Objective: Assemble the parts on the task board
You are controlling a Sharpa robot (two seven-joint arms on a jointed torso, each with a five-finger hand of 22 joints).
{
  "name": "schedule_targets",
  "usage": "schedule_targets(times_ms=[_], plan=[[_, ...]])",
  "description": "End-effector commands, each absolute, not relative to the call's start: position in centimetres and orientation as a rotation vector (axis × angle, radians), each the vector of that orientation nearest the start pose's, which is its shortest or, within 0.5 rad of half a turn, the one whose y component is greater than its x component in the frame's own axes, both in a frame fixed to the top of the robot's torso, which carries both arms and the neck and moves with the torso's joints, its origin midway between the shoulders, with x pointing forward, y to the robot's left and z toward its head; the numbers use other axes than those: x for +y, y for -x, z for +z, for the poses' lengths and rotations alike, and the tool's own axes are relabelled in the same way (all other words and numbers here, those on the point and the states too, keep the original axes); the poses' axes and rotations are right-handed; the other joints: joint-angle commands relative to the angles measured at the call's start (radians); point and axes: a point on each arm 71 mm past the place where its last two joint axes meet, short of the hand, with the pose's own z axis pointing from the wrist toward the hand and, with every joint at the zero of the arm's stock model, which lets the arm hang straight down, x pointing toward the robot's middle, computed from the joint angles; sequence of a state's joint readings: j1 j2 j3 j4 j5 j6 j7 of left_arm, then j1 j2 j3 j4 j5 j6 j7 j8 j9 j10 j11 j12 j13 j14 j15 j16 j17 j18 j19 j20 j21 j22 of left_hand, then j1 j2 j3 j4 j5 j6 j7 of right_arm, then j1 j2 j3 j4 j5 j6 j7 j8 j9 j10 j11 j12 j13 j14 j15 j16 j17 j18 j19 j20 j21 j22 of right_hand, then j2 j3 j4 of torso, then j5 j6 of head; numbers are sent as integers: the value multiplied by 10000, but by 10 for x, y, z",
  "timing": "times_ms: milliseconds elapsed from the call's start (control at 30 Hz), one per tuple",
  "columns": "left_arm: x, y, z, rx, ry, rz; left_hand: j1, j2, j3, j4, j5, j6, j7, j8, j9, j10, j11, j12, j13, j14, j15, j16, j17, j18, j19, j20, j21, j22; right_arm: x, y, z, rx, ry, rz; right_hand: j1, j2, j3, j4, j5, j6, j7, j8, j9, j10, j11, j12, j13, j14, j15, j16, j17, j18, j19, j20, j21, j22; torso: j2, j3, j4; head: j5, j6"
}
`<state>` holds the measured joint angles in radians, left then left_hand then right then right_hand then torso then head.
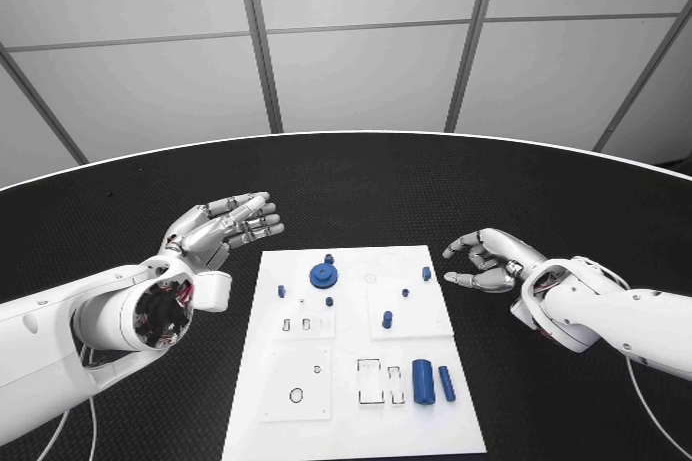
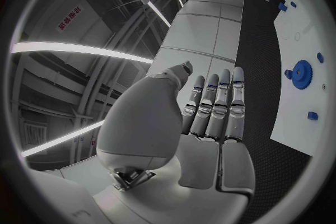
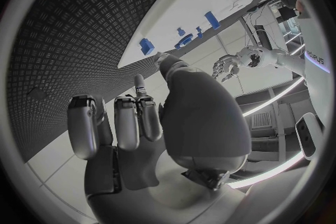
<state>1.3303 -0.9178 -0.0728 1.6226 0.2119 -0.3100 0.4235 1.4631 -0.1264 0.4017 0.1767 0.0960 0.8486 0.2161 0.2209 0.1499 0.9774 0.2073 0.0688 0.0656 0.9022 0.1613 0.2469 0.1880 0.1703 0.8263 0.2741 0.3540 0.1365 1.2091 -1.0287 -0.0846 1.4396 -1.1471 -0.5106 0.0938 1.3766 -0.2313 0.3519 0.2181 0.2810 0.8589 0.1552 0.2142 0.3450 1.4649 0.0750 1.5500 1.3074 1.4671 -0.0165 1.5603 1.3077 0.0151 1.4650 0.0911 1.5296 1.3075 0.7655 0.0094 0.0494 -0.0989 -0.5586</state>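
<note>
A white board [image 1: 361, 401] lies lengthwise in the middle of the black table [image 1: 433, 181], with one hand on each side of it.

The left hand [image 1: 224, 229] hovers above the table just left of the board's far left corner. Its fingers [image 2: 217, 106] are stretched out straight, side by side, and it holds nothing. The right hand [image 1: 490, 259] hangs just off the board's right edge, near the far end. Its fingers [image 3: 129, 120] are curled loosely inward with the thumb close to the fingertips, and nothing sits between them; it touches neither the board nor any part.

On the board I count nine blue pieces. At the far end is one round gear [image 1: 323, 275] with a small peg [image 1: 329, 258] just beyond it. One short pin [image 1: 427, 273] stands near the far right edge, and one [image 1: 281, 291] near the left edge. Three more small pieces sit toward the middle: one [image 1: 329, 301] just on the near side of the gear, one tiny one [image 1: 405, 292] right of centre, and one upright pin [image 1: 387, 320] nearer still. At the near end lie one thick cylinder [image 1: 423, 381] and one thinner rod [image 1: 447, 383], side by side, the rod to the right.

Several small outlined slots are marked on the board, including a rectangular pair [image 1: 381, 381] just left of the thick cylinder and one oval [image 1: 296, 394] near the left edge.
</note>
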Motion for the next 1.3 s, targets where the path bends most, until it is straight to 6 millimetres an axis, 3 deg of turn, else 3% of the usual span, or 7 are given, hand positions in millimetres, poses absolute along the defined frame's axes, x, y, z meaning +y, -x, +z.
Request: schedule_targets(times_ms=[33, 767, 1300], plan=[[221, -488, -124, 12895, 12347, -16527, -50, -71, 44, -4, -28, -53, 453, -28, -14, -63, 3, -40, -8, -43, 53, -36, 16, 114, -41, 20, 45, -12, -322, -489, -185, 15280, -1937, 6179, 141, -3, 22, -62, 66, -45, 24, -44, -9, 899, -5, 11, 2455, 980, -32, 28, 2364, -26, 816, -68, 26, 2219, 3, -25, 10, -22, -30], [223, -487, -124, 12879, 12362, -16489, -54, -82, 78, -39, -29, -50, 446, -32, -15, -60, -1, -35, -5, -36, 51, -46, 23, 115, -51, 23, 47, -17, -304, -500, -191, 15617, -2148, 6093, 232, 126, 173, -117, 205, 91, 30, -25, 6, 986, 6, 118, 2551, 1000, -35, 55, 2454, -56, 876, -65, 118, 2319, -2, -23, 2, 24, -171], [223, -486, -124, 12882, 12369, -16480, -54, -82, 78, -39, -29, -50, 446, -32, -15, -60, -1, -35, -5, -36, 51, -46, 23, 115, -51, 23, 47, -17, -296, -504, -195, 15961, -2153, 6088, 340, 184, 359, -228, 242, 235, -3, -8, 13, 1026, -21, 167, 2596, 1007, -69, 65, 2490, -68, 900, -88, 155, 2360, -4, -33, -10, 80, -210]])
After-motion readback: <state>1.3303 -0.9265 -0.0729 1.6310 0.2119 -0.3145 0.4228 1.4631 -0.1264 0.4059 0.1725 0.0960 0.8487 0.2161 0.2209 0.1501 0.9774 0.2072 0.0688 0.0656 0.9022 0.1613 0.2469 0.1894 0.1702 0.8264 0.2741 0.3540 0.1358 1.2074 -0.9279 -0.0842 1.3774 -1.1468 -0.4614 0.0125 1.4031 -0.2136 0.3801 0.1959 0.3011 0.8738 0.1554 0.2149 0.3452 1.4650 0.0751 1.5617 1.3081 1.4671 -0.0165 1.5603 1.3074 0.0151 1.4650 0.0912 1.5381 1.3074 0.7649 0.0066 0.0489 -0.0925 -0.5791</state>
